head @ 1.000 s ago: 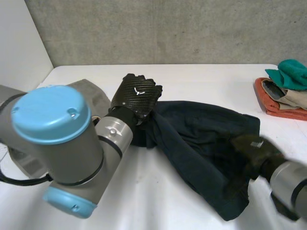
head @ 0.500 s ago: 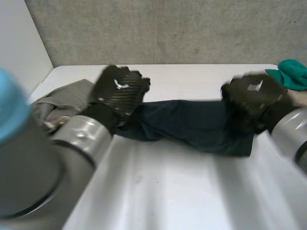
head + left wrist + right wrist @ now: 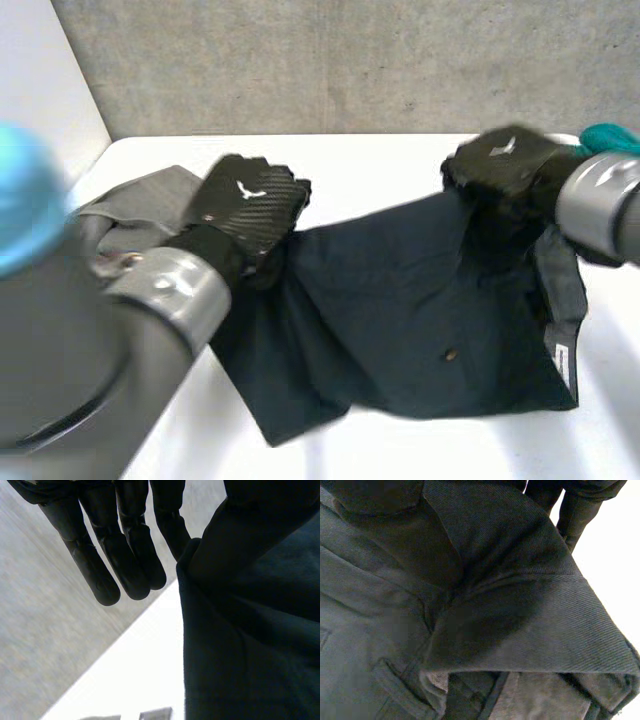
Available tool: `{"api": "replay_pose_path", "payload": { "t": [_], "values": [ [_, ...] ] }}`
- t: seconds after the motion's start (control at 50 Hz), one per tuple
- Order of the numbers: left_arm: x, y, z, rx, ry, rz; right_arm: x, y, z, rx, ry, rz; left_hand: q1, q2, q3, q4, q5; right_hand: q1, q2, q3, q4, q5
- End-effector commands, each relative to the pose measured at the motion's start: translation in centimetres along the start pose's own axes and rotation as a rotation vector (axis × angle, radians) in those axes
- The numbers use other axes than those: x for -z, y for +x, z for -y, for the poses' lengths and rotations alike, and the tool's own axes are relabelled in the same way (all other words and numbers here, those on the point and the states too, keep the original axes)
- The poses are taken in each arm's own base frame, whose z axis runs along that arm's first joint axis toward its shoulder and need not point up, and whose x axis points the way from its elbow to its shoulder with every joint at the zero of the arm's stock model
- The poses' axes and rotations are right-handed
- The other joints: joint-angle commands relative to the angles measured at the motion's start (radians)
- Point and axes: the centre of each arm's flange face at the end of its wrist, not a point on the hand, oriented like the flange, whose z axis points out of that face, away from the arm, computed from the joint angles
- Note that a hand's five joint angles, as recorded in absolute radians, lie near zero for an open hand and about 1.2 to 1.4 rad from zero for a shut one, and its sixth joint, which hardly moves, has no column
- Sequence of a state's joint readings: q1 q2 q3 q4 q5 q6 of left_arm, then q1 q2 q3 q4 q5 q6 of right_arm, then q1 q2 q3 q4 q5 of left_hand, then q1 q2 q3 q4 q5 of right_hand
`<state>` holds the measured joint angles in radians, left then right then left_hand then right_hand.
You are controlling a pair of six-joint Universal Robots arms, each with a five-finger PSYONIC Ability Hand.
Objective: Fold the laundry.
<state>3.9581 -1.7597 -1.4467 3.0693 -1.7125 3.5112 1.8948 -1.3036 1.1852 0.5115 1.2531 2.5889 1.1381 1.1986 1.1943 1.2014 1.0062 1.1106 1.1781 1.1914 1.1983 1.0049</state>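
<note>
A dark navy garment [image 3: 400, 300], with a waistband and a small button, hangs spread between my two hands above the white table [image 3: 380, 155]. My left hand [image 3: 250, 205] holds its left upper edge; in the left wrist view the cloth [image 3: 250, 630] is pinched beside the long fingers [image 3: 125, 555]. At the back right, my right hand [image 3: 500, 170] grips the garment's right upper corner. In the right wrist view the thick hem [image 3: 485, 610] folds under the palm, and the fingers [image 3: 572, 515] curl behind it.
A grey cloth [image 3: 150, 195] lies crumpled at the table's left side, behind my left arm. A teal cloth [image 3: 612, 135] sits at the far right edge. A grey wall rises behind the table.
My right hand went from the front right to the back right and closed on the garment. It also moved up, and the bunched cloth now hangs spread wide between both hands.
</note>
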Motion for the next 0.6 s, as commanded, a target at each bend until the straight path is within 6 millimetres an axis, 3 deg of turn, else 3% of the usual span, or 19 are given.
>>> {"api": "replay_pose_path", "payload": {
  "t": [0.02,0.04,0.06,0.08,0.12,0.14,0.16,0.2,0.22,0.28,0.34,0.42,0.54,0.6],
  "values": [
    [-8.4,-2.7,-0.2,-0.007,0.128,0.142,-5.9,2.0,-0.5,0.046,0.082,-0.108,0.258,0.198,0.202,0.195,0.216,0.286,0.218,0.205,0.198,0.217],
    [-9.1,-3.3,0.8,-0.014,0.17,0.168,-6.4,2.7,0.1,0.056,0.12,-0.152,0.258,0.198,0.202,0.195,0.216,0.286,0.218,0.205,0.198,0.217],
    [-10.2,-4.5,3.1,-0.033,0.268,0.222,-6.7,3.6,1.0,0.064,0.168,-0.202,0.258,0.198,0.202,0.195,0.216,0.286,0.218,0.205,0.198,0.217],
    [-10.6,-5.1,4.4,-0.047,0.32,0.251,-6.9,5.4,3.1,0.073,0.278,-0.308,0.258,0.198,0.202,0.195,0.216,0.286,0.218,0.205,0.198,0.217],
    [-10.8,-6.2,7.3,-0.064,0.425,0.305,-6.8,7.0,5.3,0.074,0.408,-0.406,0.258,0.198,0.202,0.195,0.216,0.286,0.218,0.205,0.198,0.217],
    [-10.5,-6.9,9.9,-0.085,0.521,0.353,-6.6,7.7,6.3,0.071,0.473,-0.447,0.258,0.198,0.202,0.195,0.216,0.286,0.218,0.205,0.198,0.217],
    [-10.3,-7.4,11.0,-0.095,0.563,0.38,-6.1,8.8,8.1,0.069,0.597,-0.517,0.258,0.198,0.202,0.195,0.216,0.286,0.218,0.205,0.198,0.217],
    [-10.0,-8.5,12.7,-0.092,0.63,0.427,-4.9,9.8,10.0,0.072,0.709,-0.567,0.258,0.198,0.202,0.195,0.216,0.286,0.218,0.205,0.198,0.217],
    [-9.6,-8.8,13.7,-0.081,0.672,0.452,-4.5,9.9,10.6,0.072,0.747,-0.577,0.258,0.198,0.202,0.195,0.216,0.286,0.218,0.205,0.198,0.217],
    [-8.7,-8.6,14.5,-0.067,0.682,0.459,-4.1,9.5,11.3,0.081,0.782,-0.538,0.258,0.198,0.202,0.195,0.216,0.286,0.218,0.205,0.198,0.217],
    [-7.7,-7.5,13.8,-0.054,0.624,0.431,-4.0,9.0,10.7,0.083,0.728,-0.466,0.258,0.198,0.202,0.195,0.216,0.286,0.218,0.205,0.198,0.217],
    [-6.8,-5.0,10.6,-0.063,0.493,0.343,-4.0,7.9,8.6,0.043,0.56,-0.367,0.258,0.198,0.202,0.195,0.216,0.286,0.218,0.205,0.198,0.217],
    [-5.4,-1.1,3.2,-0.06,0.27,0.201,-3.9,5.8,3.5,-0.001,0.208,-0.19,0.258,0.198,0.202,0.195,0.216,0.286,0.218,0.205,0.198,0.217],
    [-4.4,1.0,-0.7,-0.038,0.16,0.124,-4.3,3.7,-0.4,0.002,-0.015,-0.074,0.258,0.198,0.202,0.195,0.216,0.286,0.218,0.205,0.198,0.217]
  ]
}}
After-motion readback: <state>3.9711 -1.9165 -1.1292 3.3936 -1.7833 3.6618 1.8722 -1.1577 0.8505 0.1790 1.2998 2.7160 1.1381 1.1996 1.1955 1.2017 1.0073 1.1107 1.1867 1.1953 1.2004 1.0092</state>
